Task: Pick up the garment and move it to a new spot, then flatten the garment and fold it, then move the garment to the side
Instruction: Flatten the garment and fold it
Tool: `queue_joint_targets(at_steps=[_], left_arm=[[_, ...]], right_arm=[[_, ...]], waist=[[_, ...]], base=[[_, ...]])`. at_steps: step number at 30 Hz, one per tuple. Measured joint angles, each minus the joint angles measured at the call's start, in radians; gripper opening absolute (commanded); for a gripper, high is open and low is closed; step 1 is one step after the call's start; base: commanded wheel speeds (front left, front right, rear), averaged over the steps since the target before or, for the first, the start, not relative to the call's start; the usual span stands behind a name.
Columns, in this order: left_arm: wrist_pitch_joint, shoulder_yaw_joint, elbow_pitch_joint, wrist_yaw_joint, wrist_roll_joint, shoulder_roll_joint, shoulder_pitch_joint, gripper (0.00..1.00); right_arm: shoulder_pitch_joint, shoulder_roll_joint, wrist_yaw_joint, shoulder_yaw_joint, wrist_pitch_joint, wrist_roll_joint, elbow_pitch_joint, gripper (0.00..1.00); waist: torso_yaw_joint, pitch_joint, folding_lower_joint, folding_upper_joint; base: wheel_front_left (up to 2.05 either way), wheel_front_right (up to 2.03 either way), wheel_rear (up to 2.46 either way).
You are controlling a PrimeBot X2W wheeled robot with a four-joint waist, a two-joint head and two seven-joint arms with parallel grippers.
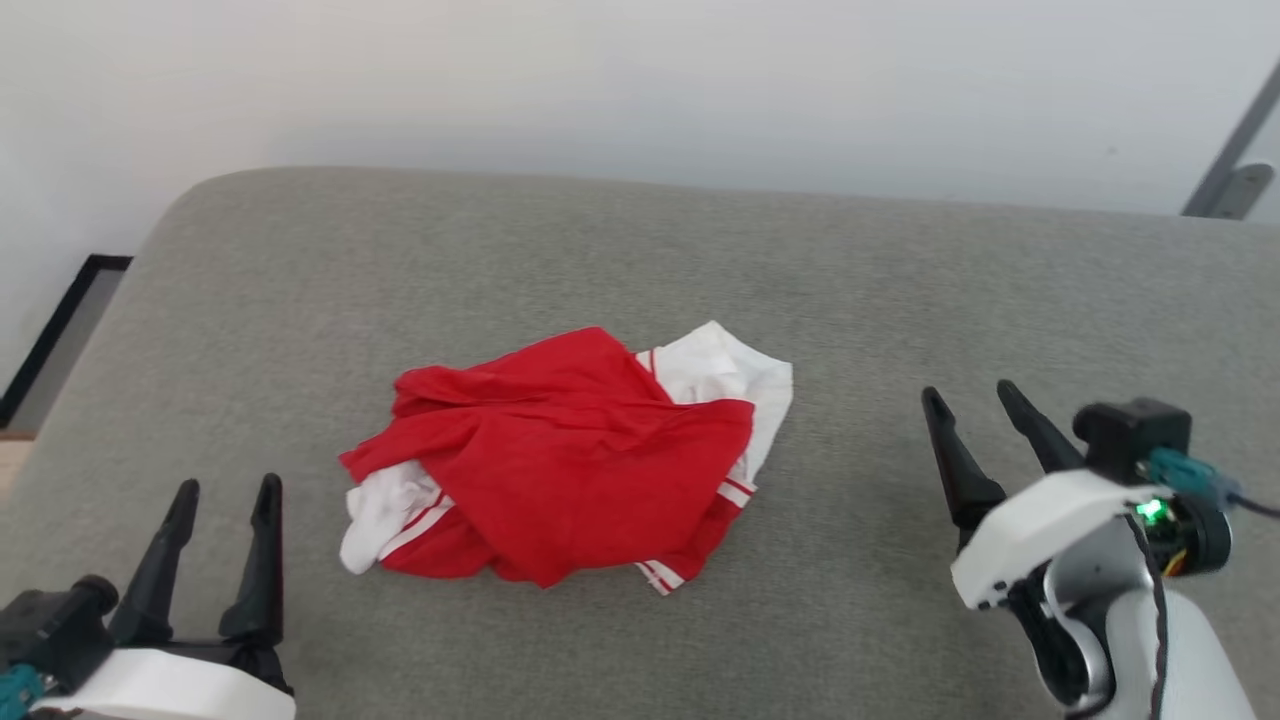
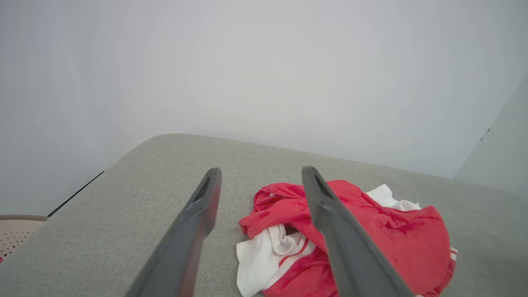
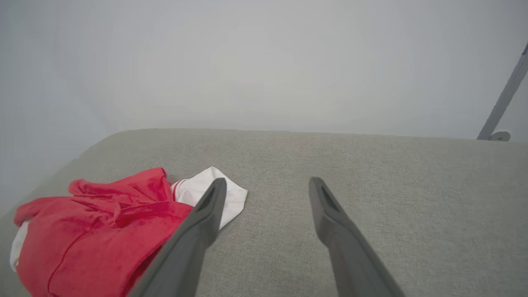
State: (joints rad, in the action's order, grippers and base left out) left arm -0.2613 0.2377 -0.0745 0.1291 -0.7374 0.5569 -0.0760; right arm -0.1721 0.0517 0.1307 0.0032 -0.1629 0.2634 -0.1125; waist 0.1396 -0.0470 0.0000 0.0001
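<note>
Surface [image 1: 640, 260]: grey upholstered cushion, far-left corner rounded.
Wall [image 1: 640, 80]: pale, bare, behind the cushion.
Strut [image 1: 1235, 150]: grey metal, far right.
Dark strip [image 1: 60, 330]: far left, possibly a frame.
Garment [image 1: 560, 460]: crumpled mid-cushion, between the grippers.
Left gripper [image 1: 229, 483]: near left, fingers wide apart, empty.
Right gripper [image 1: 968, 390]: near right, fingers wide apart, empty.

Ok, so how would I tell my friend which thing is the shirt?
Look at the wide grey cushion by the pale wall. Near its middle, between the left gripper and the right gripper, lies the garment, crumpled. It alone is bright red, with white sleeves and thin striped trim.
</note>
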Motion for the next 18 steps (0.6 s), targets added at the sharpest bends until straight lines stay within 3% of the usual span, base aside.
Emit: queue_joint_targets(at_steps=[18], left_arm=[[0.0, -0.108, 0.048, -0.174, 0.207, -0.234, 0.041, 1.0]], right_arm=[[-0.313, 0.152, 0.0, 0.146, -0.249, 0.014, -0.307, 1.0]], waist=[[0.166, -0.064, -0.0001, 0.0]], base=[[0.0, 0.0, 0.0]])
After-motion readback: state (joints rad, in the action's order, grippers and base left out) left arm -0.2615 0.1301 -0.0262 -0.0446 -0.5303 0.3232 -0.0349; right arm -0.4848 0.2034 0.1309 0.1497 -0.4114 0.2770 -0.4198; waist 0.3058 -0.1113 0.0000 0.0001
